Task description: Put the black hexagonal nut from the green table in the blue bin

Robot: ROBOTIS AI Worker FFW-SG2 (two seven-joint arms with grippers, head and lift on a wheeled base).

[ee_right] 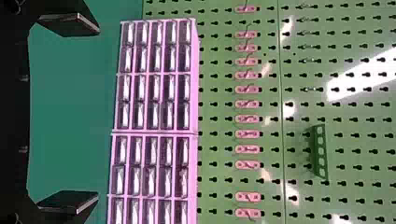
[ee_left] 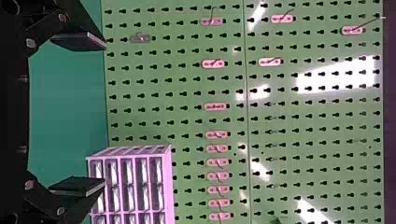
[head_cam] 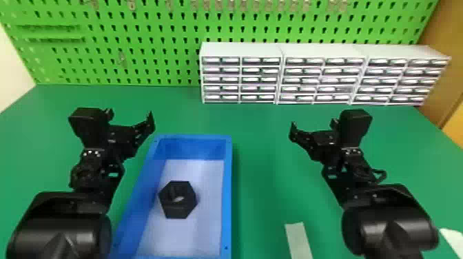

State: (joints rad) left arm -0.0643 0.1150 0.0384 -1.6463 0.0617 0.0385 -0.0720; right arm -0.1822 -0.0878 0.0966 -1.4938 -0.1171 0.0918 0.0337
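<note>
The black hexagonal nut (head_cam: pixel 178 199) lies on the pale floor of the blue bin (head_cam: pixel 226 193), nearer the bin's left wall in the head view. Above the table, to the left of the bin's far end, is my left gripper (head_cam: pixel 131 118); nothing is between its fingers. My right gripper (head_cam: pixel 312 128) stands over the green table (head_cam: pixel 261 165), well to the right of the bin, also holding nothing. The left wrist view has the left gripper (ee_left: pixel 88 114) with its two fingers wide apart. Likewise spread is the right gripper (ee_right: pixel 95 114) in the right wrist view.
White drawer cabinets (head_cam: pixel 280 51) line the back right of the table, before a green pegboard (head_cam: pixel 144 44) with hooks. A pale strip (head_cam: pixel 298 241) lies near the front, between the bin and the right arm. A white item (head_cam: pixel 454 241) is at the right front edge.
</note>
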